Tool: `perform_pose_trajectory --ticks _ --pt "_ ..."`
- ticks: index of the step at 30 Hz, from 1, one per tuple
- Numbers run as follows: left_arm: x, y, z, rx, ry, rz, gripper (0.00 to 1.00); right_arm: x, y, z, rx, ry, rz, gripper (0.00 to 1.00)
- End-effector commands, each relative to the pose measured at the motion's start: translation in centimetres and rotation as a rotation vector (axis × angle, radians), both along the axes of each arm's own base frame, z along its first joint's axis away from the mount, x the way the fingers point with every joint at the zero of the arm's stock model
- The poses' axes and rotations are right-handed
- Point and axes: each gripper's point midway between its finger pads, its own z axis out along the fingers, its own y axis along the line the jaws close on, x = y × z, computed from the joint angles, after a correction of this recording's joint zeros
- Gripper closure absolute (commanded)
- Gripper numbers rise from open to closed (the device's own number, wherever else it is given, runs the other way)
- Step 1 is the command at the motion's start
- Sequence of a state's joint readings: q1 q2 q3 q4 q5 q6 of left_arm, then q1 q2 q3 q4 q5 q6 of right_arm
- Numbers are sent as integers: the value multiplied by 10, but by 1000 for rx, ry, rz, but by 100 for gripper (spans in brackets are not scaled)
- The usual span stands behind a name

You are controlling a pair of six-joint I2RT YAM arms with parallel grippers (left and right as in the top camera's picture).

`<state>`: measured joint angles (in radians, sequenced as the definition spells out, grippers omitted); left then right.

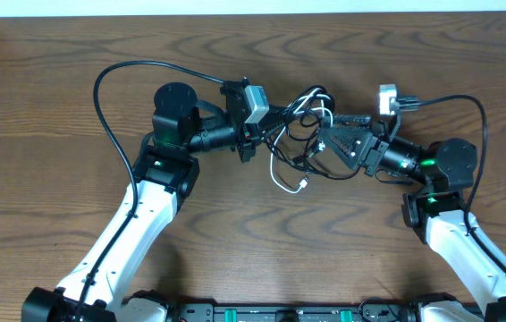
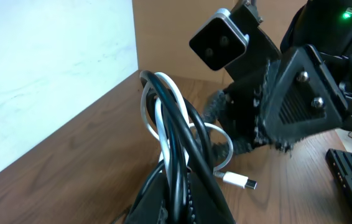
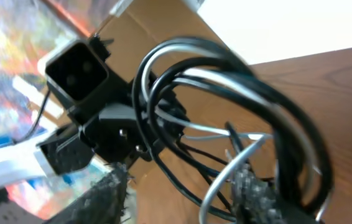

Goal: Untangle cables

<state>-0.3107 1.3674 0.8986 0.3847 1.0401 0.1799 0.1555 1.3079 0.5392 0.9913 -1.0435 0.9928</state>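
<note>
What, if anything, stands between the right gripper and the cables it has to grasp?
Nothing visible. The right gripper has its fingers on either side of the cables, with black and white loops running between them. The left gripper is shut on the same bundle from the opposite side.

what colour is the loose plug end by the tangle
The plug end is white with a silvery tip; it shows best in the left wrist view.

Two arms, left arm (image 1: 137, 215) and right arm (image 1: 472, 246), at one table (image 1: 47, 125). One tangle of cables (image 1: 305, 134): one white cable (image 1: 272, 166), black ones too knotted to count.
</note>
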Motion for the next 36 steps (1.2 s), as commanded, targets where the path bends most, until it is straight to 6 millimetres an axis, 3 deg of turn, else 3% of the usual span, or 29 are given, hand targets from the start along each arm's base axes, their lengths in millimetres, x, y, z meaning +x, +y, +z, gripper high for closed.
perform_pose_trajectory --ticks 1,3,6,8,12,17,22,28,36 --pt "0 -2 10 -11 -16 -9 92 -3 6 4 -23 -82 4 58" --pt "0 -2 10 -11 -16 -9 92 -1 5 4 -21 -81 -8 62" --pt "0 -2 10 -11 -16 -8 92 0 4 4 -19 -80 -19 78" --pt "0 -2 10 -11 -16 -8 92 0 5 4 -18 -78 -17 99" --pt "9 2 5 4 -2 52 92 -2 4 10 7 -67 -10 99" --pt "28 11 -8 46 44 180 92 -13 -1 41 76 -170 5 99" --pt "34 20 -13 56 65 211 92 -12 -25 63 135 -209 -41 99" --pt "42 36 -21 70 104 255 92 -12 -50 76 156 -255 -89 99" --pt "51 55 -26 78 134 306 92 -5 -70 75 144 -245 -136 99"
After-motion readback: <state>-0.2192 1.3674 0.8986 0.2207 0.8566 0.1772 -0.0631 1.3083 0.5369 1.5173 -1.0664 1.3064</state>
